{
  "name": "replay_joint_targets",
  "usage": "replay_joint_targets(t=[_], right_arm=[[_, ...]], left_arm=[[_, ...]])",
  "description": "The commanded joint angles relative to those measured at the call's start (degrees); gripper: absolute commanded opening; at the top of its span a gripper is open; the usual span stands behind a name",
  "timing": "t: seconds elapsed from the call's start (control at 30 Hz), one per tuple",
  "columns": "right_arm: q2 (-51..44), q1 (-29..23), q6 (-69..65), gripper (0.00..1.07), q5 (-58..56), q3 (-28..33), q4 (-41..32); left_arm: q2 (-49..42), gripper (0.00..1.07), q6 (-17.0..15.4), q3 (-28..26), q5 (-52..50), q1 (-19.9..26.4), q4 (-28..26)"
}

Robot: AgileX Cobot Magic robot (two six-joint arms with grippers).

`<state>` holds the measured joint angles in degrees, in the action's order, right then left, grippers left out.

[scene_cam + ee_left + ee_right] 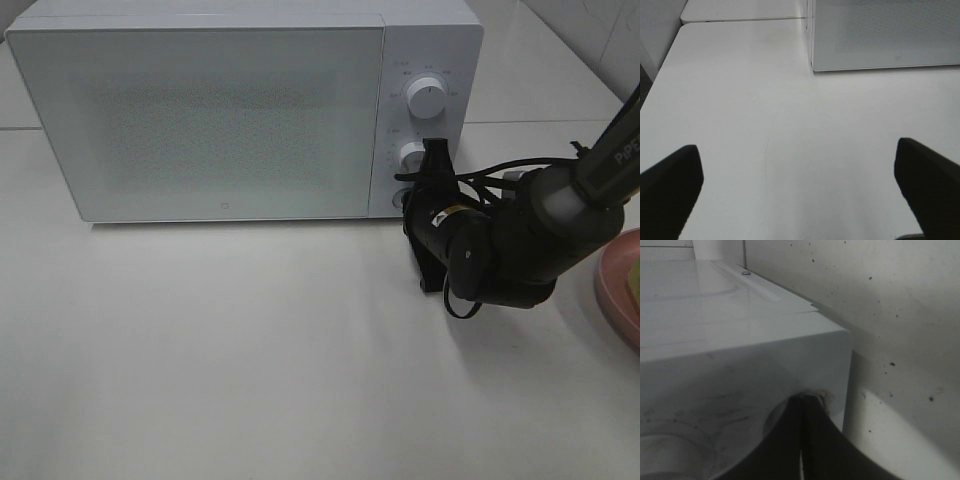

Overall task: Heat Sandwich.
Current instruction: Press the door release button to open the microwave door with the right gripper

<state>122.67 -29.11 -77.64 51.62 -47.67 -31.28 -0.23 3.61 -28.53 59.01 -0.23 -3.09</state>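
Note:
The white microwave (220, 110) stands at the back of the table with its door closed. My right gripper (408, 195) is shut, with nothing between its fingers, and its tip rests against the lower knob on the control panel. In the right wrist view the shut fingertips (804, 400) touch that round knob. A pink plate (612, 295) is cut off by the right edge; a yellow-green sliver on it looks like the sandwich (632, 268). My left gripper (797, 150) hangs open over bare table.
The upper knob (427, 98) sits above the lower one on the panel. The microwave's front left corner (815, 67) shows in the left wrist view. White table (250, 350) spreads in front. A speckled wall (900, 315) lies beyond the microwave.

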Motion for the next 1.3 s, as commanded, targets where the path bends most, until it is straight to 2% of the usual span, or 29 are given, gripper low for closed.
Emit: replay_joint_targets(t=[0.03,0.37,0.7,1.3], right_arm=[[-0.6,0.5,-0.1,0.0,6.4,-1.3,1.8],[-0.5,0.5,-1.5,0.0,11.0,-3.3,3.4],[3.4,1.8,0.9,0.0,13.6,-10.2,0.8],[3.4,1.8,1.0,0.01,10.1,-10.7,1.4]], left_arm=[[-1.5,1.0,-0.2,0.2,-0.1,-0.1,-0.1],[-1.5,1.0,-0.2,0.2,-0.1,-0.1,-0.1],[-1.5,1.0,-0.2,0.2,-0.1,-0.1,-0.1],[-1.5,1.0,-0.2,0.2,-0.1,-0.1,-0.1]])
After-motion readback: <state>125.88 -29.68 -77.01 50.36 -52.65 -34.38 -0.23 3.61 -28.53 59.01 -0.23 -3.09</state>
